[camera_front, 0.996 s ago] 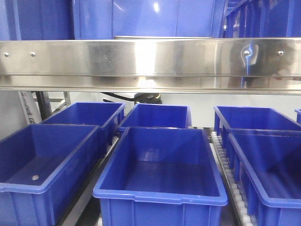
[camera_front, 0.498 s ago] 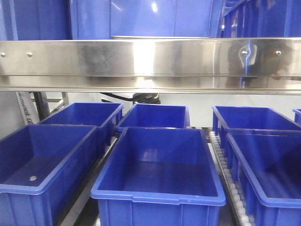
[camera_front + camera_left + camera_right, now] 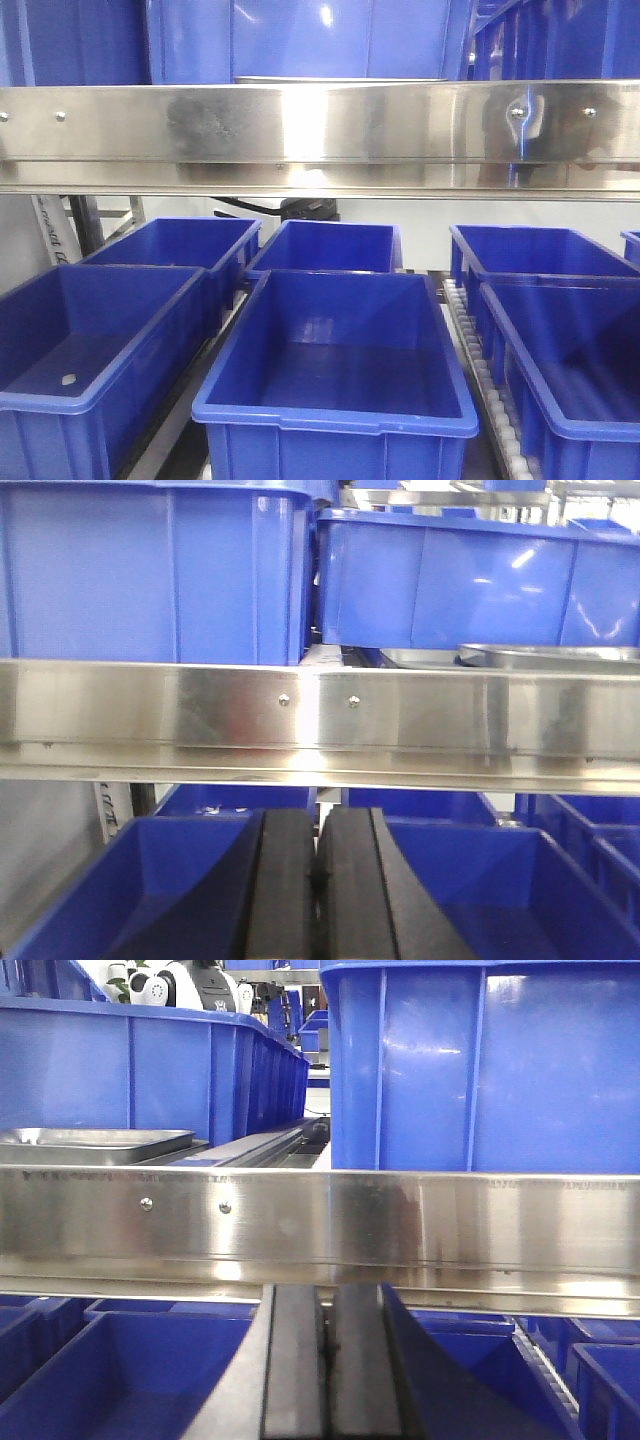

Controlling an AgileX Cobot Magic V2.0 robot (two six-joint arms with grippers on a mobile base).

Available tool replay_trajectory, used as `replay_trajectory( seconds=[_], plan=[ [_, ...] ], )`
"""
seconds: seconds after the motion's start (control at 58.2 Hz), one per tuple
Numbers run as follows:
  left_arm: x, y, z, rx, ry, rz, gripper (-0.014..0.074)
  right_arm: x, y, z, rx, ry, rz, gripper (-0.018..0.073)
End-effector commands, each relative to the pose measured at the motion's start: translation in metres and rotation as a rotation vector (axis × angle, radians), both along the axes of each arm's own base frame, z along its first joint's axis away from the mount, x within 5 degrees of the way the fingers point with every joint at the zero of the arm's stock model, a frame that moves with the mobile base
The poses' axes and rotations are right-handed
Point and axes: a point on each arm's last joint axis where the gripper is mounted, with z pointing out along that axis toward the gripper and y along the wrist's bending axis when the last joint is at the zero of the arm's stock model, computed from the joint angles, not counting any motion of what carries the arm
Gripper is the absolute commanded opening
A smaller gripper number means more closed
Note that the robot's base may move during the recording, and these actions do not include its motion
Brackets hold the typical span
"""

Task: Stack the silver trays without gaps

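Note:
A silver tray (image 3: 550, 657) lies on the upper shelf behind the steel rail, at the right of the left wrist view. It also shows at the left of the right wrist view (image 3: 95, 1140). In the front view only a thin silver edge (image 3: 335, 79) shows above the rail. My left gripper (image 3: 318, 880) is shut and empty, below the rail and apart from the tray. My right gripper (image 3: 328, 1360) is shut and empty, also below the rail.
A steel shelf rail (image 3: 320, 135) runs across the front view. Blue bins (image 3: 290, 40) stand on the upper shelf beside the tray. Several open blue bins (image 3: 340, 345) fill the lower level, with a roller track (image 3: 485, 390) between them.
The front view has shifted slightly; the bins and rail sit a little lower-left in the frame. Nothing was picked up or released.

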Motion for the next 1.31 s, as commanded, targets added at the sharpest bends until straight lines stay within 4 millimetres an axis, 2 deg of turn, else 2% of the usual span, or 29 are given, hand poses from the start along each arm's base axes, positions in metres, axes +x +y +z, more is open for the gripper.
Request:
replay_trajectory(
  seconds=[0.0, 1.288],
  plan=[
    [0.0003, 0.0005, 0.0025, 0.012, -0.025, 0.011, -0.0013, -0.0005, -0.0003, 0.0021, -0.014, -0.024, -0.005, -0.0079],
    [-0.0024, 0.0031, -0.0032, 0.028, 0.023, 0.043, -0.0013, -0.0005, -0.0003, 0.0021, -0.014, -0.024, -0.005, -0.0079]
  ],
)
